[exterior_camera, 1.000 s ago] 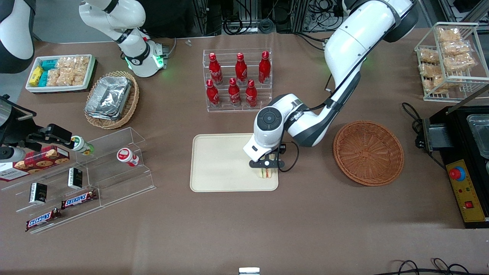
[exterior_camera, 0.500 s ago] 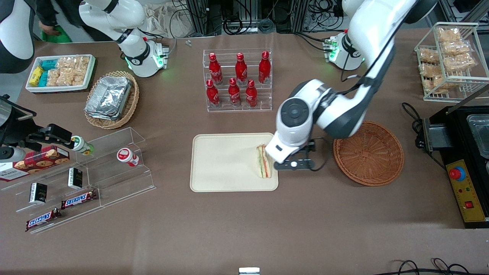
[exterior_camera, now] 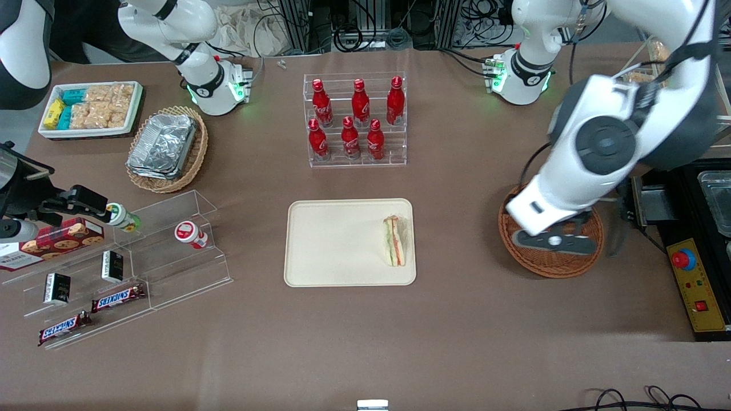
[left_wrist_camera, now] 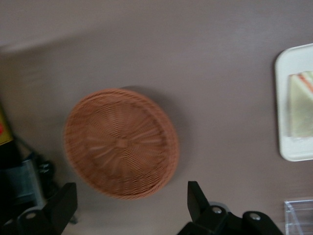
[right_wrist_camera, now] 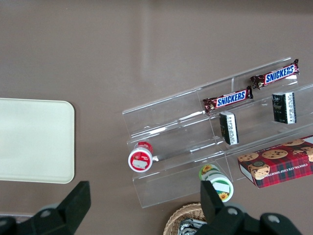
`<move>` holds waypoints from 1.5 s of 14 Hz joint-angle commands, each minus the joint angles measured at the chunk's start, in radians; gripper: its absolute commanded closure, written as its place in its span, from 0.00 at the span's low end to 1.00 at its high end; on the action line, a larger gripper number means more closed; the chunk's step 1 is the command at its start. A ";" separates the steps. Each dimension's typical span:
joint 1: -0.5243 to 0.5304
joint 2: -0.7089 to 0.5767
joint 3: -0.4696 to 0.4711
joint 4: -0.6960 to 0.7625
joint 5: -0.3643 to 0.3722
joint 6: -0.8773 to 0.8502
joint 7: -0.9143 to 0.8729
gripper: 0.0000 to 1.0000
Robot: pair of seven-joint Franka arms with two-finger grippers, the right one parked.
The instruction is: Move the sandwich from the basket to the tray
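Front view: sandwich [exterior_camera: 395, 240] on tray [exterior_camera: 334, 242]; gripper [exterior_camera: 553, 242] parted above basket [exterior_camera: 582, 258].

The sandwich [exterior_camera: 395, 240], a pale bread wedge with orange-red and green layers showing, lies on the cream tray [exterior_camera: 331, 245] by the rim nearest the basket [exterior_camera: 588, 258]. The round reddish-brown wicker basket holds nothing, and the gripper [exterior_camera: 553, 241] hangs above it, fingers spread.

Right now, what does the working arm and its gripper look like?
The left arm has glossy white shells with dark grey joint caps, and its base glows green. The gripper, above the basket, is a black bar with black fingers, open and empty.
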 commanded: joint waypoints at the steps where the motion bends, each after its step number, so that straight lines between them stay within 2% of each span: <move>1: 0.085 -0.049 -0.011 -0.002 -0.017 -0.054 0.027 0.00; 8: 0.108 -0.051 -0.008 0.044 -0.001 -0.097 0.027 0.00; 14: 0.177 -0.065 0.003 0.044 -0.015 -0.095 0.041 0.00; 15: 0.151 -0.066 0.059 0.044 -0.024 -0.091 0.042 0.00; 18: -0.040 -0.089 0.323 0.042 -0.131 -0.080 0.070 0.00; 19: -0.065 -0.097 0.360 0.042 -0.145 -0.080 0.117 0.00; 21: -0.068 -0.103 0.371 0.039 -0.153 -0.078 0.145 0.00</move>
